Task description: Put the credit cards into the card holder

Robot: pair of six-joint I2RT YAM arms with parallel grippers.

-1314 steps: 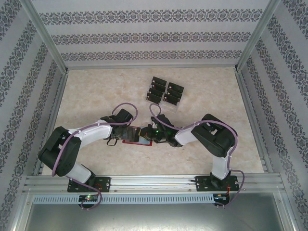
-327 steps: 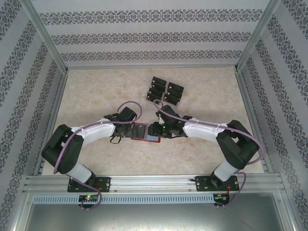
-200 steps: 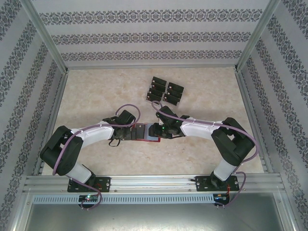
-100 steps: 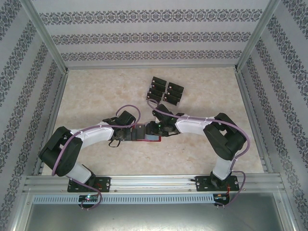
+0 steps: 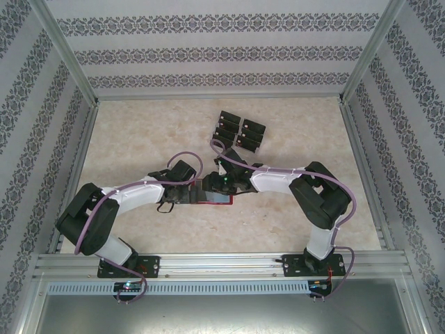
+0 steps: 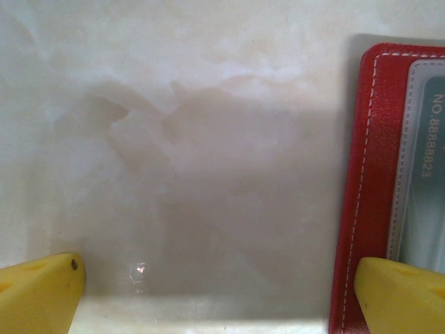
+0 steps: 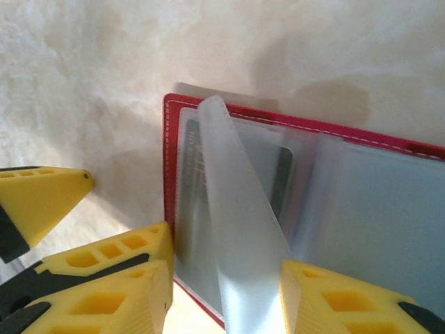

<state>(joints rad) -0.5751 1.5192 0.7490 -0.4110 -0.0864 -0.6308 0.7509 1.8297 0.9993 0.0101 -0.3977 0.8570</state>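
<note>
Having crept leftward across the open wallet (image 7: 170,174) this last second, my right gripper (image 7: 222,254) stands with fingers apart astride a clear sleeve (image 7: 236,202), my left gripper (image 6: 215,282) spread wide with one tip at the red edge, so I judge a pocket nearly ready while the cards (image 5: 236,133) wait beyond.

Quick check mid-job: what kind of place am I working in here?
Probably a purpose-built robot test cell, not a real room. An aluminium frame boxes in the workspace, flat patterned wallpaper panels stand as walls, and both arms are bolted at the near edge of a marble-look tabletop.
</note>
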